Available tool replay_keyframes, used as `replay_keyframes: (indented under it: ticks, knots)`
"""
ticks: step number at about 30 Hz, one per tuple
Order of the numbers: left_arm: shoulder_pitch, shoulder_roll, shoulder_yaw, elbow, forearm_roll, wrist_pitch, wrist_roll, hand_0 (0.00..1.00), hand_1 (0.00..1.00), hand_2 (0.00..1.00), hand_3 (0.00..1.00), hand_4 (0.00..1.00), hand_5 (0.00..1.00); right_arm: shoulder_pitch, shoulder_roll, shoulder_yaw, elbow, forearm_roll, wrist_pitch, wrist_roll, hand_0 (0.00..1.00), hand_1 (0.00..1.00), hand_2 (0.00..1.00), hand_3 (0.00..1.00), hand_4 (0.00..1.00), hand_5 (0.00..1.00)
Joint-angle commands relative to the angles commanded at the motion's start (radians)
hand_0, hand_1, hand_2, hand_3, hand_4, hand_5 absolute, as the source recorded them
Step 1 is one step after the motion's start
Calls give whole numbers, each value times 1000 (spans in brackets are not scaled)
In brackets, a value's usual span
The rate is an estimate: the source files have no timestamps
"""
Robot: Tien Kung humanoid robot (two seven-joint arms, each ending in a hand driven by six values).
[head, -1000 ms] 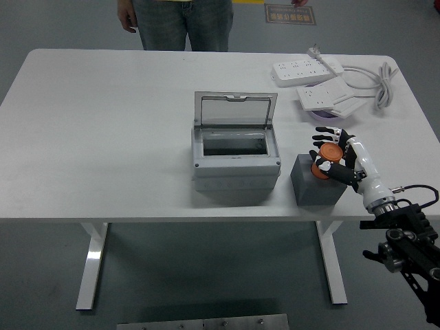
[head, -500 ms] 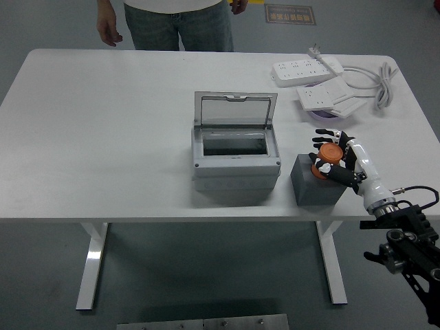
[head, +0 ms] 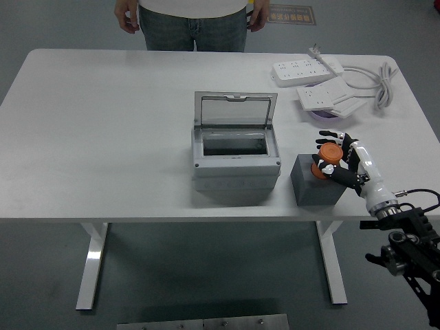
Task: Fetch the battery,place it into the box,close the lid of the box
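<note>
1. Reach noted: the right hand [head: 342, 159] has its fingers [head: 328, 142] still open around the battery [head: 328, 157], an orange, short, round-bodied piece sitting on top of the grey block [head: 316, 183] near the table's [head: 103, 124] near edge, toward its right end.
2. Handling judgement: the battery looks rigid and smooth-skinned, so probably slippery; likely dense for its bulk. Not fragile-looking. Best hold is across the round body from both sides, thumb opposing fingers, which is roughly how the hand is set around it now.
3. Whether the battery is already lifted clear of the block or resting on it: still resting on it.
4. Destination: the box [head: 236, 159], grey, stands just left of the block, about mid-table toward the near edge. Its lid [head: 236, 110] stands upright on the far side, hinged open; the opening is clear and dark inside.
5. Lid judgement: thin clear panel in a stiff frame, likely light; push at its top edge to swing it down.
6. Counts: one battery, one block, one box with one lid.
7. Far-right corner: two white power strips [head: 307, 69], one cable [head: 375, 79], and a purple item mostly hidden under the nearer strip.
8. Left hand: out of frame.
9. One person [head: 192, 20] stands at the far edge, hands at their sides, touching nothing.
</note>
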Motion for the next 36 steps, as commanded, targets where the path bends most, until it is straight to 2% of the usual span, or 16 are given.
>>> replay_keyframes:
  ticks: [1, 12, 13, 18, 19, 36]
  knots:
    - [-1, 0, 0, 0, 0, 0, 0, 632, 698, 573, 541, 500, 2, 0, 0, 0, 0, 1, 0, 0, 687, 620, 638, 636, 731, 2]
    - [-3, 2, -5, 1, 12, -3, 1, 632, 698, 573, 541, 500, 2, 3, -2, -11, -4, 9, -4, -2, 677, 598, 616, 604, 722, 2]
    - [-3, 1, -6, 1, 13, -4, 1, 632, 698, 573, 541, 500, 2, 3, -2, -12, -5, 9, -5, -2, 639, 552, 581, 579, 701, 6]
    - [-2, 1, -7, 2, 16, -5, 1, 632, 698, 573, 541, 500, 2, 4, -2, -17, -5, 11, -7, -2, 639, 552, 581, 579, 701, 6]
    - [-2, 1, -8, 2, 17, -6, 1, 632, 698, 573, 541, 500, 2, 5, -2, -18, -6, 11, -8, -2, 617, 522, 558, 564, 695, 9]
    - [0, -3, -22, 3, 46, -15, 4, 632, 698, 573, 541, 500, 2, 5, 0, -26, -13, 18, -24, -3, 597, 514, 546, 553, 679, 5]
